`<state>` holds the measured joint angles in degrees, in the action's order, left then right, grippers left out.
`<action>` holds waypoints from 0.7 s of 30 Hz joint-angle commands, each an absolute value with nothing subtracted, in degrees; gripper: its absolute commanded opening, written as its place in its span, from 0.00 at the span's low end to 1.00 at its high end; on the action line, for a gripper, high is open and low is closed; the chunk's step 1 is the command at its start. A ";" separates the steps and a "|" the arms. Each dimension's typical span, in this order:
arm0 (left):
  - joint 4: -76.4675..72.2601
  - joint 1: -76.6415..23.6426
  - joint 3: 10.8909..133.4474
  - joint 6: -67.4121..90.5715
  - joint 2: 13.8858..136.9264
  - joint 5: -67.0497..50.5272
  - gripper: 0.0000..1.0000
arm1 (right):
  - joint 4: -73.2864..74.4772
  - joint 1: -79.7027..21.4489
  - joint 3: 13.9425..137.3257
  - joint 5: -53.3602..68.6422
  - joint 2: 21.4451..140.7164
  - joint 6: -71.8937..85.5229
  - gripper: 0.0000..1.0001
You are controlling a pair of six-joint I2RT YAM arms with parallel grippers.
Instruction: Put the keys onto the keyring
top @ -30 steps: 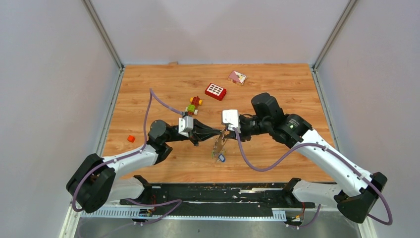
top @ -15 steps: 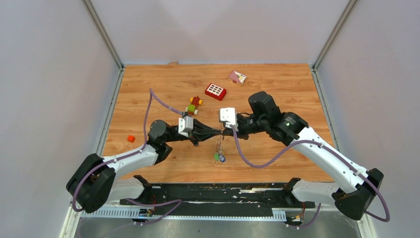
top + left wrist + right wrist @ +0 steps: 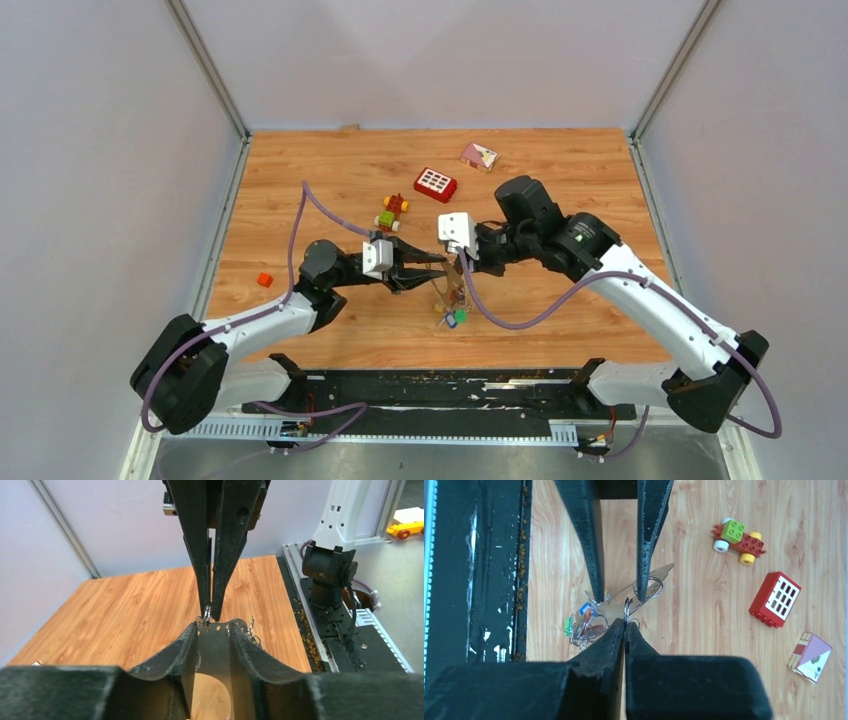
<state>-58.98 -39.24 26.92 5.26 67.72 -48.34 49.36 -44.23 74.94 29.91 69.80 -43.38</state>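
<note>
My right gripper (image 3: 460, 266) (image 3: 625, 623) points down and is shut on the keyring (image 3: 627, 609), a thin grey hoop seen edge-on. A thin brown plate (image 3: 660, 575) (image 3: 450, 290) with holes along its edge hangs from it. My left gripper (image 3: 441, 263) (image 3: 214, 625) is open, its fingers either side of this plate. A second hoop (image 3: 648, 587) sits by one left fingertip (image 3: 641, 596). The keys (image 3: 452, 318) (image 3: 583, 620), with green, blue and red tags on several small rings, hang bunched above the wood.
A red brick with white squares (image 3: 436, 184), a red-yellow-green block toy (image 3: 392, 212) and a pink card (image 3: 479, 156) lie further back. A small red cube (image 3: 264, 279) lies at the left. The black rail (image 3: 440, 385) runs along the near edge.
My left gripper has opened. My right gripper has closed. The bunch of keys has swung and the plate now shows its flat face.
</note>
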 commanded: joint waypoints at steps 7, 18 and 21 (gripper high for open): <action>-47.18 -39.03 32.12 -4.46 67.05 -47.32 0.52 | 60.79 -47.31 85.68 19.09 75.73 -47.28 0.00; -51.45 -39.85 31.20 -2.48 68.22 -49.21 0.34 | 62.71 -50.39 89.20 15.24 79.26 -46.23 0.00; -51.33 -40.37 31.40 -2.54 69.07 -49.76 0.28 | 62.41 -50.72 89.43 15.38 79.36 -45.84 0.00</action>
<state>-48.99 -39.64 30.22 -2.26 68.03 -48.47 63.31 -50.09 86.21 16.29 79.55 -46.44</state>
